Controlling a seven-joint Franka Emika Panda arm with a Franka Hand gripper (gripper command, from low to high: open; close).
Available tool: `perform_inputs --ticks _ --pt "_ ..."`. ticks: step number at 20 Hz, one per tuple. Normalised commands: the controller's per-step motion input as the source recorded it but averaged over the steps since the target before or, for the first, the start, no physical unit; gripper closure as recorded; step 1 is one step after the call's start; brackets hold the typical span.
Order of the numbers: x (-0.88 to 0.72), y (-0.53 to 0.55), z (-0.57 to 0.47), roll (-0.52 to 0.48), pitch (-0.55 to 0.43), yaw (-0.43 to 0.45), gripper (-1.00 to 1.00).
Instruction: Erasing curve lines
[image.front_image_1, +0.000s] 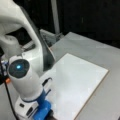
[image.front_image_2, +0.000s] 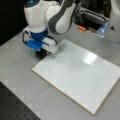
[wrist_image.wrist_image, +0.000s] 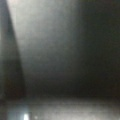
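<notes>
The hand sits low at the white board's corner, at a front view's left, with a dark block under its blue mount. Whether the hand is apart or clamped on that block cannot be told, since the white wrist housing covers it. In a front view the hand is at the bottom edge, hidden by the arm's round end with a blue light. The curve lines do not show on the board in either front view; its surface beyond the hand looks plain white with a glare patch. The board lies flat on the grey desk. Behind the hand stand a small orange item and a metal frame. The wrist view gives only grey blur.
</notes>
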Motion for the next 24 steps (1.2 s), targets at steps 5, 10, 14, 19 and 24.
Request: perform_inputs --ticks 5,10,14,19,24 --pt "0.06 -0.11 -0.01 0.138 -0.034 -0.029 1.0" --pt "0.04 -0.1 -0.02 0.129 -0.048 -0.044 1.0" --pt "0.05 -0.09 -0.02 0.111 -0.05 -0.05 -1.0" --pt "0.04 -0.07 -0.01 0.099 -0.053 -0.058 -1.0" --pt "0.04 -0.06 0.0 0.094 -0.05 -0.066 -1.0"
